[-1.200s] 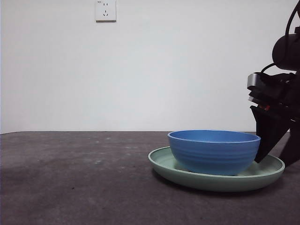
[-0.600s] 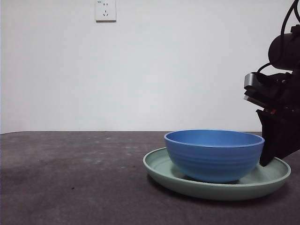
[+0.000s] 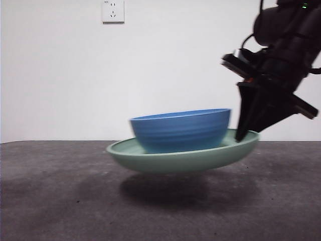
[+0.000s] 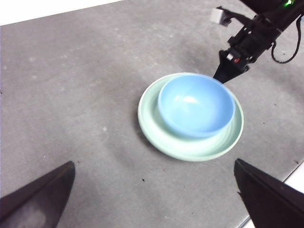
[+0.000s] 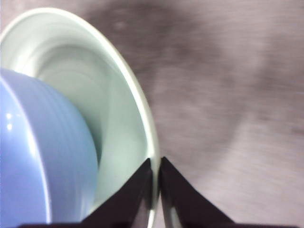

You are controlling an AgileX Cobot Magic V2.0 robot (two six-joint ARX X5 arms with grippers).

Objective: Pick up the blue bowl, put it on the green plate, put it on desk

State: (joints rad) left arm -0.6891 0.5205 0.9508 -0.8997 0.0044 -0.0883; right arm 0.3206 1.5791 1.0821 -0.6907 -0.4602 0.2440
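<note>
The green plate [image 3: 180, 159] hangs tilted above the desk [image 3: 60, 201], its shadow on the surface below. The blue bowl [image 3: 180, 130] sits inside it. My right gripper [image 3: 244, 131] is shut on the plate's right rim. In the right wrist view its jaws [image 5: 156, 164] pinch the plate [image 5: 118, 95] rim, with the bowl [image 5: 42, 156] beside them. From high above, the left wrist view shows the bowl [image 4: 195, 105] in the plate [image 4: 151, 118] and the right gripper [image 4: 223, 76] at the rim. My left gripper [image 4: 153, 164] is open, well away from them.
A white wall socket [image 3: 113, 11] sits high on the back wall. In the left wrist view the desk's edge [image 4: 294, 171] shows at the top left and bottom right, away from the plate.
The plate with the bowl in it has risen off the desk and moved left, now tilted. The right gripper rose and moved left with it.
</note>
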